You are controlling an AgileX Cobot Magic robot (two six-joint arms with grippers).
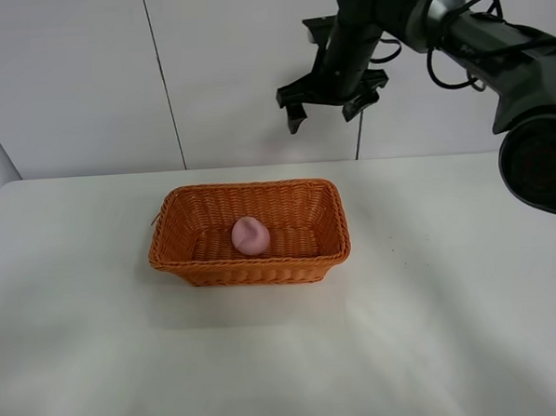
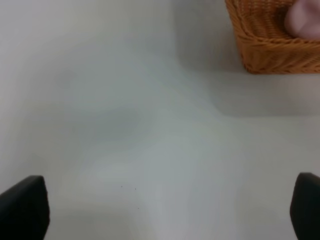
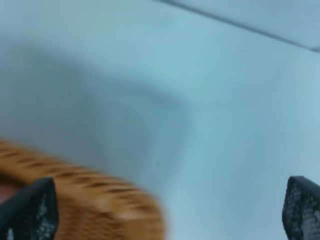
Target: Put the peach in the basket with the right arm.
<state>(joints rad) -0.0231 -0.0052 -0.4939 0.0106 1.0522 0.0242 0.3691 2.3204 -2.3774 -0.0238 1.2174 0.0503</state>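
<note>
Peach [image 1: 250, 236] lies inside the basket [image 1: 183, 255], on its floor near the middle, in the high view. The basket sits on the white tabletop [image 1: 81, 367]. The right arm [image 1: 474, 30] hangs high above the basket's far side, its right fingers [image 1: 295, 112] spread wide and empty, well apart from the peach. By this the placing looks done.

From the left wrist, the left fingers [image 2: 22, 207] stand wide apart over bare tabletop [image 2: 125, 125], holding nothing. A corner of the basket [image 2: 265, 50] shows, with a blurred pink part of the peach [image 2: 305, 20] behind its rim.

The right wrist picture is blurred. The right fingers [image 3: 30, 212] show wide apart with nothing between them, and the basket's braided rim [image 3: 100, 200] is just beside one.

The peach looks small, light and matte, so hardly slippery, and likely soft enough to dent. If it had to be picked up, I would close gently across its round middle, away from crease and point; it may roll on the woven floor.
</note>
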